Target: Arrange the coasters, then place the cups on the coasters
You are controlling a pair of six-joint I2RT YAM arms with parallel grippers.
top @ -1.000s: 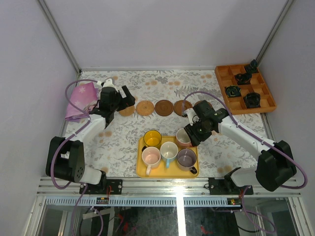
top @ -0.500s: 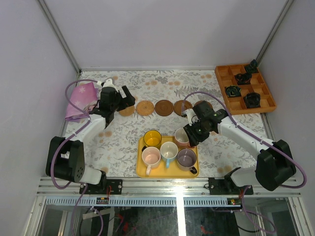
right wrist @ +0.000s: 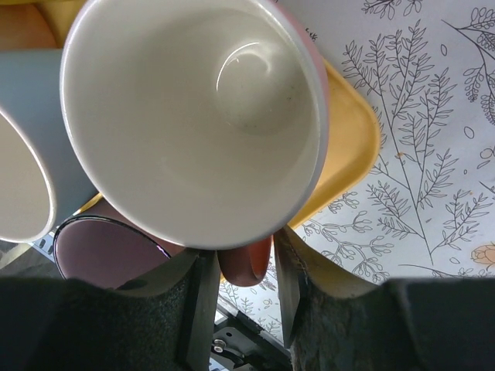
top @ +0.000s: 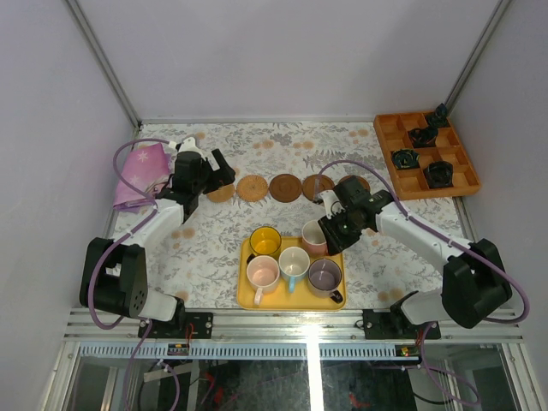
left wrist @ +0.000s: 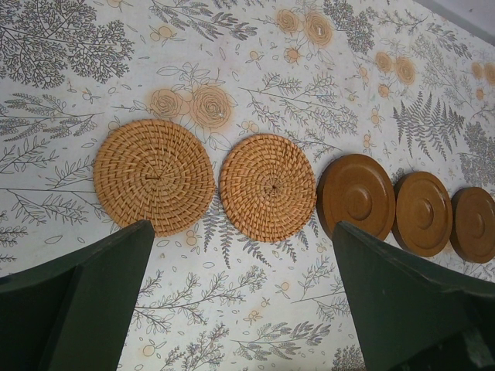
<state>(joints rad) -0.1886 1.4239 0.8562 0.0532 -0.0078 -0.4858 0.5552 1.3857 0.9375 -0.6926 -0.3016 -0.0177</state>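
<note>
**Right gripper on the salmon cup's handle, coasters in a row**

The table [top: 214,248] has a flowered cover. At its far right corner sits an orange tray [top: 390,128] of compartments. Near the front edge, in the middle, lies a yellow tray [top: 244,295]. A pink cloth [top: 141,171] is at the far left.

The left gripper [left wrist: 241,232] hangs over the left end of the coaster row. Its fingers are spread wide with nothing between them.

The right gripper [right wrist: 244,259] is at the yellow tray's far right corner. Its fingers are pressed against the handle [right wrist: 247,277] of the salmon cup [top: 313,233], one on each side. From the wrist view the cup looks tipped. I can't tell whether its base is off the tray.

The other cups stand on the yellow tray. The yellow cup [top: 265,241] is at the back left. The pink cup [top: 262,272], white-and-blue cup [top: 294,261] and purple cup [top: 324,274] run along the front.

The five coasters [left wrist: 267,187] lie in one line across the table beyond the yellow tray, close together. The two on the left are woven and tan, and the other three are smooth and darker brown. None has a cup on it.

Small black objects [top: 422,135] sit in some of the orange tray's compartments.
</note>
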